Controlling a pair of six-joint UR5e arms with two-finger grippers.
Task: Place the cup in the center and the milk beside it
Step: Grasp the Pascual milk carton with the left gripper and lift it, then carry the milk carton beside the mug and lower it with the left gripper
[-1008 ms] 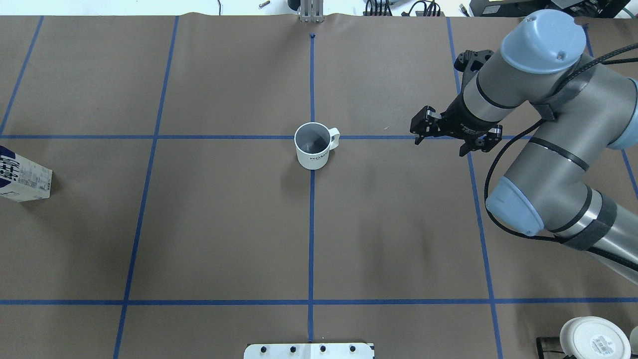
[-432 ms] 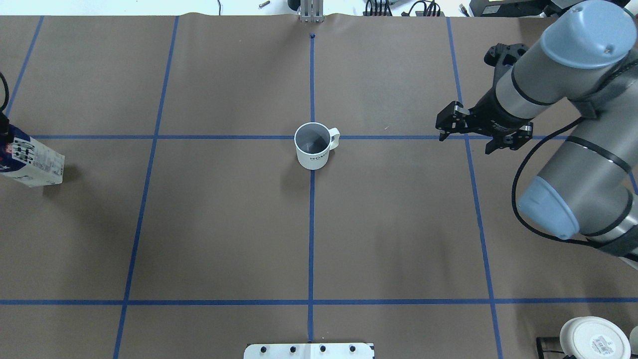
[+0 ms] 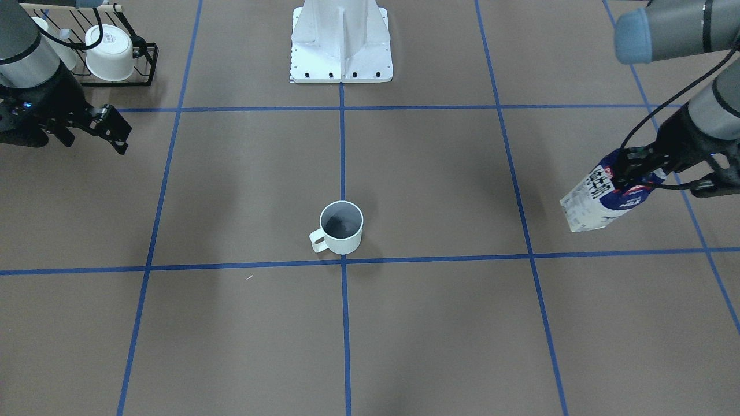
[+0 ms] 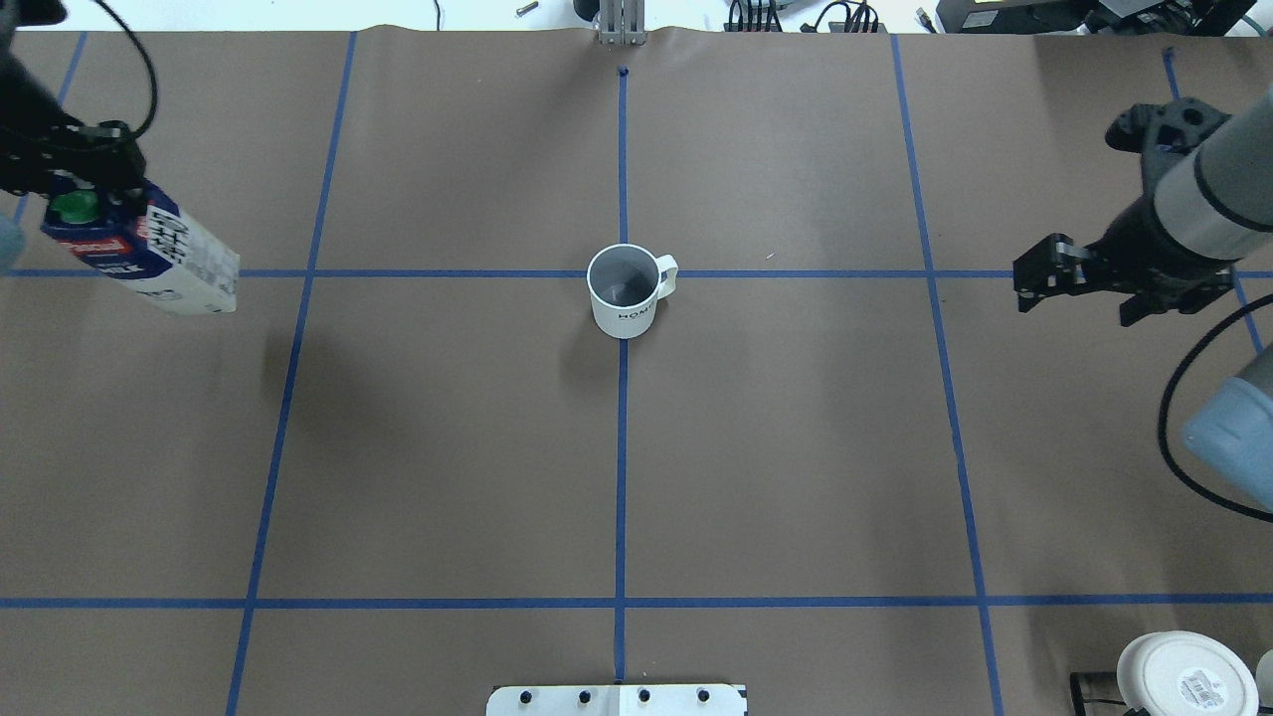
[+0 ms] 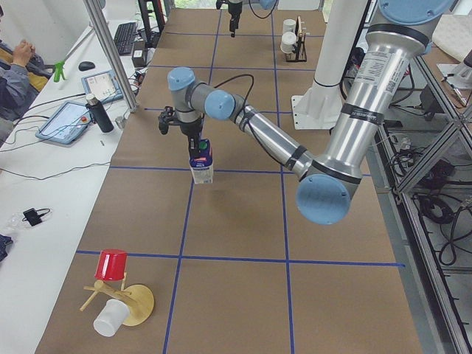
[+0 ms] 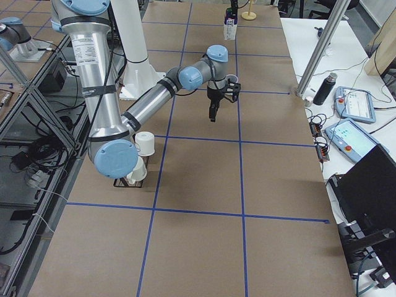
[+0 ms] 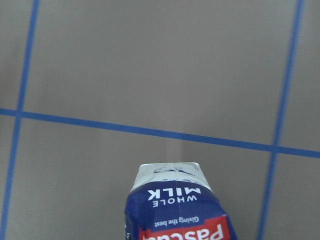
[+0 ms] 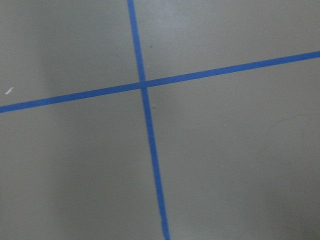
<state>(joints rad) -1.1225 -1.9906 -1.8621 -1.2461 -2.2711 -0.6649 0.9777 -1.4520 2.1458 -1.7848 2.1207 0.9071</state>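
The cup (image 4: 625,291) is a white mug with a loop handle and a grey inside. It stands upright at the central tape crossing, and small dark lettering shows on its near side in the overhead view. It also shows in the front view (image 3: 341,228). My left gripper (image 4: 91,177) is shut on the top of the milk (image 4: 149,256), a dark-blue and white carton with a green cap. It hangs tilted above the table far left of the cup (image 3: 604,199) (image 5: 200,162) (image 7: 175,212). My right gripper (image 4: 1082,293) is open and empty, far right of the cup (image 3: 87,134).
A black wire rack (image 3: 144,63) holding white cups (image 3: 110,43) stands near my right arm's base; one cup (image 4: 1185,678) shows in the overhead view. The white robot base plate (image 3: 341,63) is at the table's middle edge. A red cup (image 5: 111,264) on a wooden stand sits near the left end.
My left gripper has carried the milk in from the left edge, toward the far side and a little to the right. My right gripper has drawn back to the right, away from the cup.
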